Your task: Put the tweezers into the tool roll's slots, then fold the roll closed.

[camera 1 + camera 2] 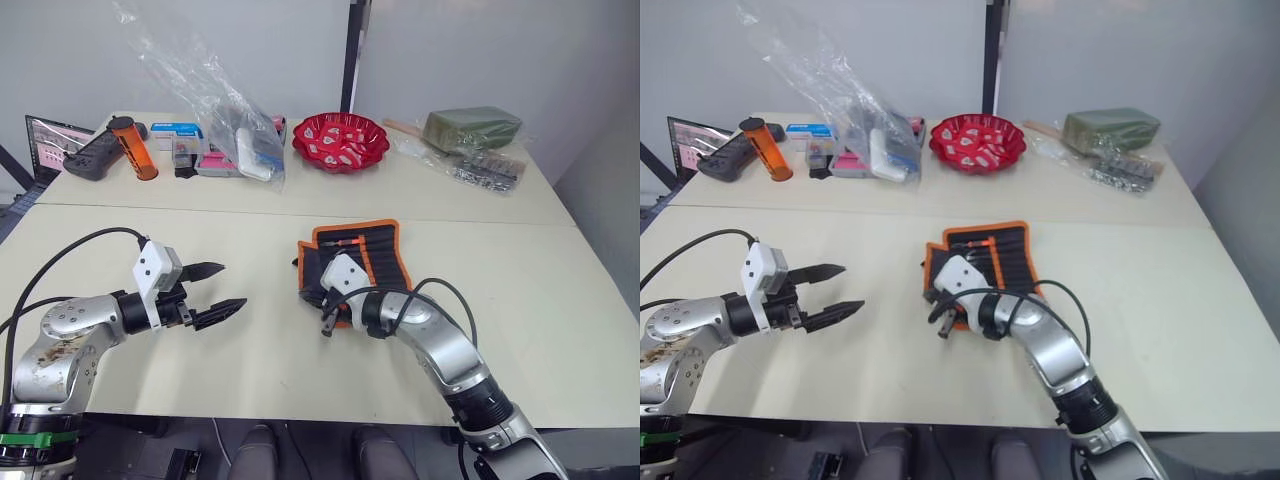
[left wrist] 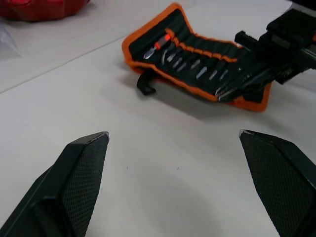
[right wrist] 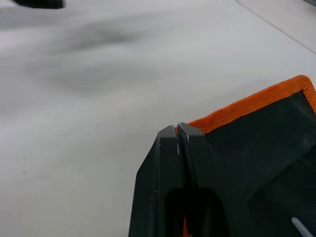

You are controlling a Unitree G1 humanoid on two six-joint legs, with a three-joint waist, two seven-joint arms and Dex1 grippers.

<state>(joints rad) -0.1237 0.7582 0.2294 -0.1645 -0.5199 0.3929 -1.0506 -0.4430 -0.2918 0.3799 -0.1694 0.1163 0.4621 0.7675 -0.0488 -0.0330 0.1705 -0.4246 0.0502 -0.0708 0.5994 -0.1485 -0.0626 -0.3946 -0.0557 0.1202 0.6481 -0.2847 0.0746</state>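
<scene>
Left gripper (image 1: 213,292): fingers spread wide, holding nothing, hovering over bare table (image 1: 250,350) well left of the roll. Right gripper (image 3: 178,132): fingers pressed together, pinching the orange-edged near corner of the tool roll (image 1: 375,262). Roll lies open mid-table, tweezers (image 2: 197,64) seated in its slots (image 2: 190,54), strap (image 2: 145,84) at its left edge. Farther back: red bowl (image 1: 340,140), plastic bags (image 1: 225,110), orange cylinder (image 1: 133,148).

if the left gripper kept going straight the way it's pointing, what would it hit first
Probably the tool roll, near the corner the right gripper pinches; before that the table looks bare. The left gripper is open. Depth is unclear.
</scene>
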